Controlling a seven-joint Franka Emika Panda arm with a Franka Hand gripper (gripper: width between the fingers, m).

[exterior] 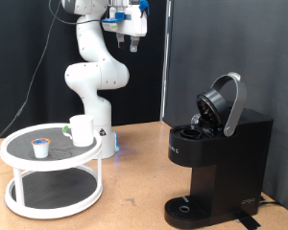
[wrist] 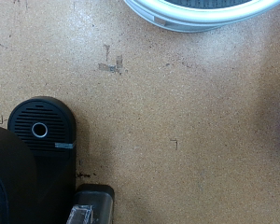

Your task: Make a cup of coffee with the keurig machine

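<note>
The white mug (exterior: 82,129) stands upright on the top tier of a round white stand (exterior: 14,153) at the exterior view's left. The black keurig machine (exterior: 221,153) stands at the right with its rounded lid (exterior: 227,101) swung up and open; nothing sits on its round drip base (exterior: 187,206). My gripper (exterior: 132,43) hangs high near the top of the view, far above the table and between the two. Its fingers look apart and hold nothing. The wrist view shows no fingers, but it shows the machine's drip base (wrist: 42,126) from above.
A small pod with a blue-orange top (exterior: 40,146) sits on the stand beside the mug. The stand has a lower tier (exterior: 53,192). Its rim shows in the wrist view (wrist: 201,14). Bare brown tabletop (wrist: 177,112) lies between stand and machine.
</note>
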